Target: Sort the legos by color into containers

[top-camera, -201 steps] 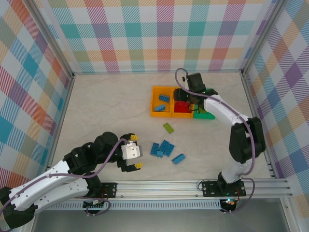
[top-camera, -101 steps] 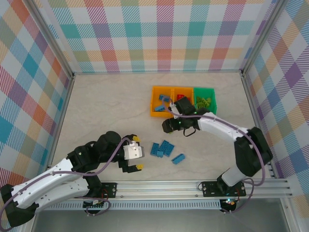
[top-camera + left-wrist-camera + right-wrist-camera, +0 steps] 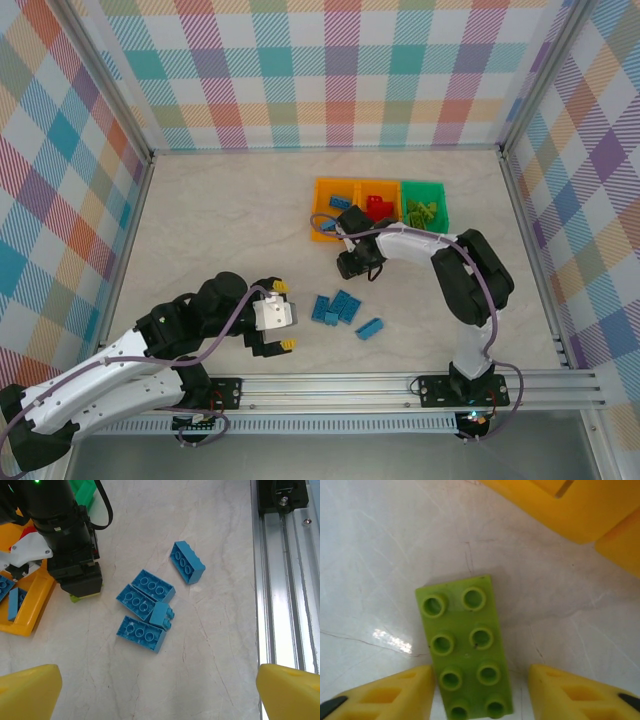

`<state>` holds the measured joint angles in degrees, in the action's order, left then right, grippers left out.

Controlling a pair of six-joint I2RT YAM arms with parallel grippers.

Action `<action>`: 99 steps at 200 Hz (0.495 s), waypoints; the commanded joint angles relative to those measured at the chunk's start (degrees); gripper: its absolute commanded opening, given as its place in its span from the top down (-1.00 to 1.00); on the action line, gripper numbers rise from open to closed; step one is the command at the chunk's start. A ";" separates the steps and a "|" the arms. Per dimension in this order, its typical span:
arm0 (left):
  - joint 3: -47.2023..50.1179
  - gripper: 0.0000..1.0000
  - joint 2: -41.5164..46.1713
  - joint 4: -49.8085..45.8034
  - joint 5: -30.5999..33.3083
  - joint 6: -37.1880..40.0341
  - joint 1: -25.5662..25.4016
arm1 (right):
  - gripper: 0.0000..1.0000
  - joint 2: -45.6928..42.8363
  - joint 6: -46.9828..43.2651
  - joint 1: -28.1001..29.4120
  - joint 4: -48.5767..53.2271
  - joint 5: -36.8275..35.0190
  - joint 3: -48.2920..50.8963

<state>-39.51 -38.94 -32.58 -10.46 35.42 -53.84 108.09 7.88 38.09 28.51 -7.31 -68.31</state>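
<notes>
An olive-green lego [image 3: 465, 647] lies flat on the table, studs up. My right gripper [image 3: 480, 695] is open and straddles it, the left finger [image 3: 395, 692] close against it and a gap at the right finger [image 3: 580, 692]. From above, the right gripper [image 3: 352, 265] sits low just in front of the bins. Several blue legos [image 3: 335, 307] lie clustered mid-table, with one more [image 3: 369, 328] apart to the right. My left gripper [image 3: 283, 314] hangs open and empty to their left. The left wrist view has the cluster [image 3: 145, 605] and the lone blue brick [image 3: 187, 562].
Three bins stand in a row at the back: an orange one [image 3: 316, 212] holding blue bricks, an orange one [image 3: 378, 183] holding red, a green one [image 3: 425, 183] holding olive-green. The orange bin wall [image 3: 570, 510] is just beyond the right gripper. A metal rail [image 3: 280, 580] runs along the near edge.
My right arm swung from over the bins down to the table and now straddles the olive-green brick. The left arm and the blue bricks have not moved.
</notes>
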 commanded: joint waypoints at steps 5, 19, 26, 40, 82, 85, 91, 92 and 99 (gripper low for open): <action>0.66 -1.00 0.05 1.27 -0.44 0.00 0.67 | 0.19 0.78 0.20 1.11 1.78 -2.18 -0.18; 0.72 -1.00 -0.01 1.29 -0.31 0.06 0.67 | 0.33 0.72 0.34 1.18 2.05 -1.23 -0.16; 0.66 -1.00 -0.05 1.29 -0.25 0.01 0.67 | 0.36 0.42 0.43 1.18 2.16 -0.56 -0.21; 0.67 -1.00 -0.06 1.29 -0.26 0.01 0.67 | 0.38 -0.55 0.86 1.20 2.16 0.53 -0.07; 0.58 -1.00 0.18 1.29 -0.25 -0.02 0.67 | 0.40 -11.69 2.94 1.14 -0.70 1.25 2.27; 0.57 -1.00 0.26 1.37 -0.26 -0.16 0.67 | 0.40 -12.93 3.20 1.12 -1.18 0.87 2.75; 0.59 -1.00 0.35 1.61 -0.19 -0.61 0.67 | 0.42 -15.56 3.64 0.95 -2.47 0.07 3.71; 0.63 -1.00 0.35 1.67 -0.18 -0.66 0.67 | 0.42 -15.99 3.77 0.94 -2.71 -0.13 3.89; 0.62 -1.00 0.44 2.04 0.22 -1.52 0.67 | 0.46 -18.91 4.47 0.45 -4.03 -1.11 4.95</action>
<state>-39.51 -38.92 -32.58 -10.44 35.38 -53.84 99.53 9.65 38.83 28.49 -7.03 -65.63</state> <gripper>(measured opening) 0.997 0.305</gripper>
